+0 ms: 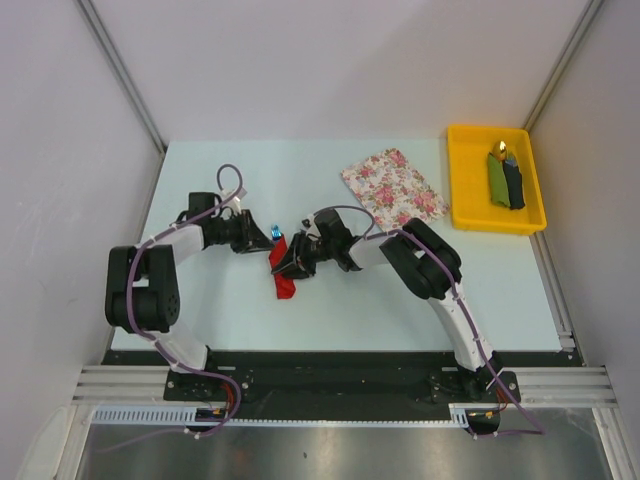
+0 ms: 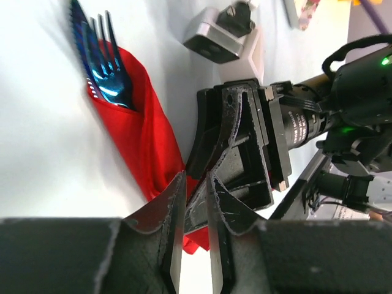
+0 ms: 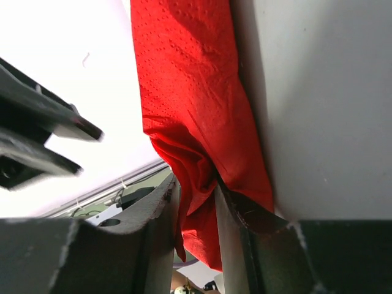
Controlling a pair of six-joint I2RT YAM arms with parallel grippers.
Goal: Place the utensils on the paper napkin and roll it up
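Left wrist view shows my bright red paper napkin [image 2: 153, 147] rolled around the shiny blue utensils [image 2: 107, 67] mid-table, the right gripper [image 3: 195, 182] pinching its end and the left gripper [image 2: 196, 184] narrowly parted, apparently empty; only release remains, I judge.

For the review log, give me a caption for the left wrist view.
Red paper napkin rolled around blue utensils, fork tines poking out, right claw at its lower half.

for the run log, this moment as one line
paper napkin: rolled around utensils | right gripper: pinching its end | left gripper: grip unclear
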